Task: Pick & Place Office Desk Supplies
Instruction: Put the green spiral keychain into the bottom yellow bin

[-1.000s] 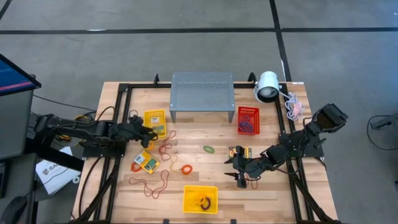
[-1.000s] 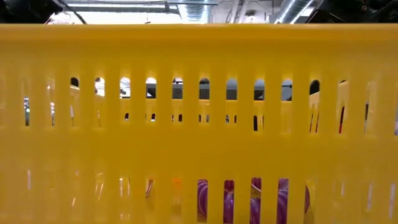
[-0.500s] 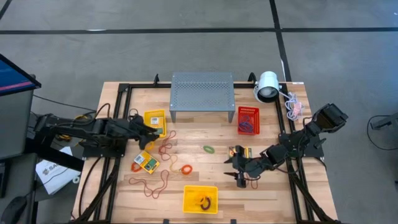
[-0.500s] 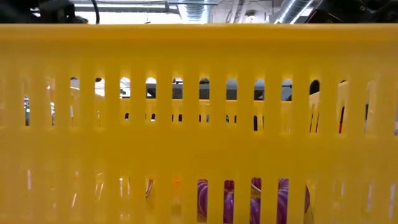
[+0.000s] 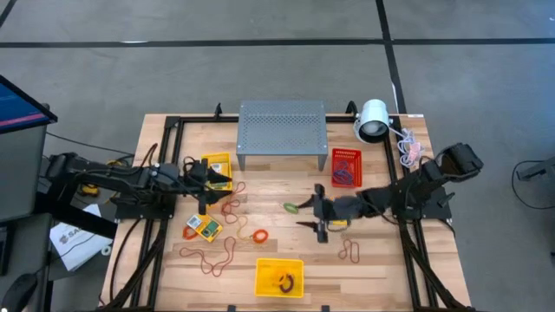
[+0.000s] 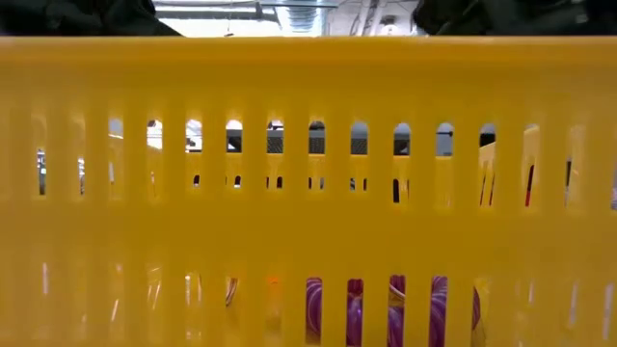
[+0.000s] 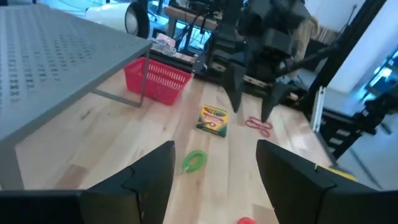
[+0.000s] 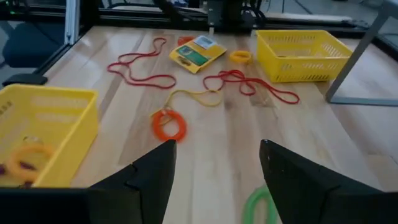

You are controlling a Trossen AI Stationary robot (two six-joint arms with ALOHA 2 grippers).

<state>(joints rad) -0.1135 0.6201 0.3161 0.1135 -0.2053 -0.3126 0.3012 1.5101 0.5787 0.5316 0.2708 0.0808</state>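
Note:
My left gripper (image 5: 211,189) (image 7: 214,180) hovers open, nearly level, by the far-left yellow basket (image 5: 217,162), which has a crayon box (image 5: 218,173) in it. My right gripper (image 5: 310,215) (image 8: 217,180) is open above the table's middle, pointing toward the left edge. A green rubber band (image 5: 290,208) (image 8: 261,205) lies just ahead of it, and a crayon box (image 7: 212,119) lies beside it. Another crayon box (image 5: 202,225), an orange band (image 5: 258,236) and red loops (image 5: 217,256) lie flat on the wood. A red band (image 5: 351,251) lies behind my right gripper.
The grey perforated stand (image 5: 282,130) is at the far middle, with a red basket (image 5: 345,166) and a white lamp (image 5: 373,120) to its right. A yellow basket (image 5: 279,277) at the near edge fills the low view (image 6: 308,193).
My right gripper has moved toward the table's left and far side, up to the green band, rolling as it went; the red band now shows where it was. My left gripper has risen, tipped up to near level and rolled beside the far-left yellow basket.

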